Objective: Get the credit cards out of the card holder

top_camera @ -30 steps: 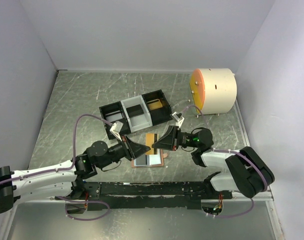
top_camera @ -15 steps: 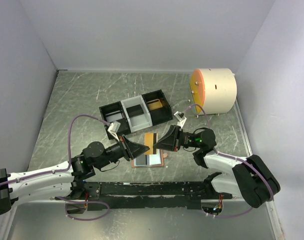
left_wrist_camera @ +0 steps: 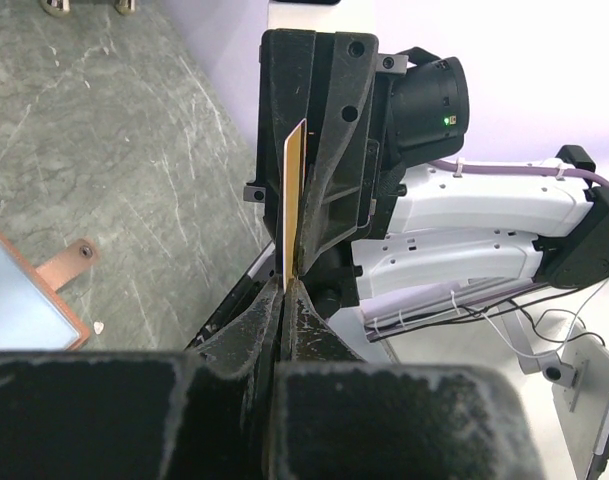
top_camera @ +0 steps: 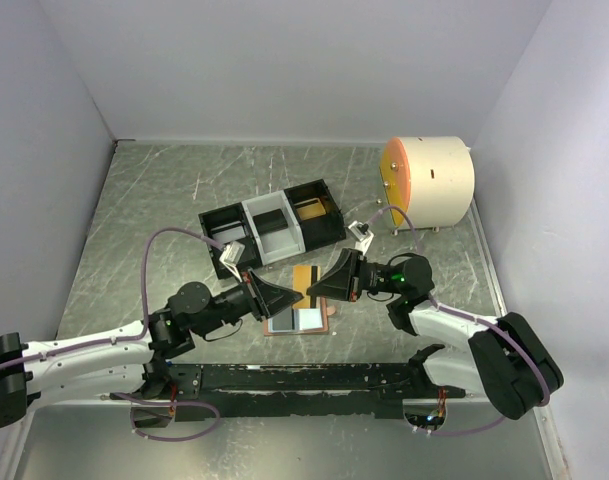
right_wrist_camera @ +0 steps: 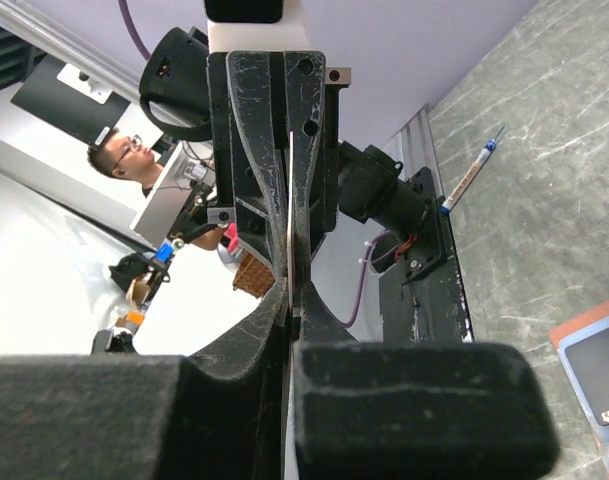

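The left gripper (top_camera: 290,297) and right gripper (top_camera: 317,290) are each clamped on opposite edges of one tan credit card (top_camera: 304,283). The card holder (top_camera: 302,322) lies open beneath, near the table's (top_camera: 164,200) front edge.

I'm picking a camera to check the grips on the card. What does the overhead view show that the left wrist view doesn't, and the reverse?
Only the overhead view shows the three-compartment tray and the whole open wallet. Only the left wrist view shows the card edge-on, clamped by the left gripper at its near end and the right gripper farther along. Both show the card held between the two shut grippers, above the table.
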Controlling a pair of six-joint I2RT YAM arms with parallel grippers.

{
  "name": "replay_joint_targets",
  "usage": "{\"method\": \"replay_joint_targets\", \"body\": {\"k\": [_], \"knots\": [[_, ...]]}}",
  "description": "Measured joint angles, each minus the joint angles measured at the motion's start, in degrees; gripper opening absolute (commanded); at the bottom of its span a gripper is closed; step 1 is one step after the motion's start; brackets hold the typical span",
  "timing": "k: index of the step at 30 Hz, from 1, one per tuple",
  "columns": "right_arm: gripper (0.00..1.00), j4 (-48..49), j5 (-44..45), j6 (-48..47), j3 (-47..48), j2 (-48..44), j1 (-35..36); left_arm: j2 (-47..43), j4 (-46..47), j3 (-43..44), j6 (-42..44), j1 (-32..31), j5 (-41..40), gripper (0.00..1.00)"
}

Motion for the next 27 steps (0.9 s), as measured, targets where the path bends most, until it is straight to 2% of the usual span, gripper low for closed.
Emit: {"method": "replay_joint_targets", "body": {"k": [4,7,9,11,12,14,21,22,23,27], "knots": [[0.00,-0.31,0.13,-0.20,0.00,-0.15,0.02,-0.44,-0.26,-0.07,0.02,-0.02,0.09,0.07],[0.00,-2.32,0.26,-1.36,0.33,-1.22,0.24,-0.94,-0.74,-0.07,0.02,-0.02,0.09,0.13],[0.00,-4.79,0.37,-2.86,0.92,-2.32,0.39,-1.27,-1.01,-0.07,0.04,-0.02,0.02,0.28],[0.00,-8.39,0.55,-5.20,1.95,-3.74,0.37,-1.75,-2.23,-0.07,0.24,0.00,-0.24,0.55],[0.00,-10.32,0.92,-6.49,2.60,-4.39,0.26,-1.95,-3.21,-0.07,0.26,0.00,-0.37,0.64],[0.00,-14.88,1.70,-9.53,4.31,-5.75,0.26,-2.08,-5.22,-0.04,0.61,0.00,-0.61,0.74],[0.00,-31.26,6.36,-20.13,8.55,-10.93,0.26,-2.32,-16.98,2.25,1.31,0.00,-2.99,0.87],[0.00,-33.18,7.26,-21.40,8.76,-11.56,0.26,-2.54,-19.23,3.08,1.46,0.00,-3.74,0.96],[0.00,-35.01,8.13,-22.56,8.90,-12.04,0.24,-2.82,-22.21,4.28,1.66,0.00,-4.81,1.00],[0.00,-40.92,11.06,-25.83,9.33,-12.85,0.24,-1.97,-33.57,10.47,3.19,0.00,-8.50,1.00]]}}
